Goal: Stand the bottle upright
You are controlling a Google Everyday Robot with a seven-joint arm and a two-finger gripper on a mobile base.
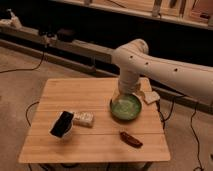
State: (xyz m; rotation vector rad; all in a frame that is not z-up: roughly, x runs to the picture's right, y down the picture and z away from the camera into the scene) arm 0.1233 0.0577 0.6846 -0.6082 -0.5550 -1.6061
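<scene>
The gripper (122,95) hangs open over the far rim of the green bowl (128,111), holding nothing. The bottle (83,118) lies on its side on the wooden table (75,90), just beside a black rectangular object (62,124).

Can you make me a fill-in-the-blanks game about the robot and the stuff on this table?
1. The bowl is coloured ____.
2. The bottle lies on its side beside a rectangular thing that is coloured ____.
3. The gripper is just above the back edge of the ____.
4. The table is made of ____.

Missing words: green, black, bowl, wood.
</scene>
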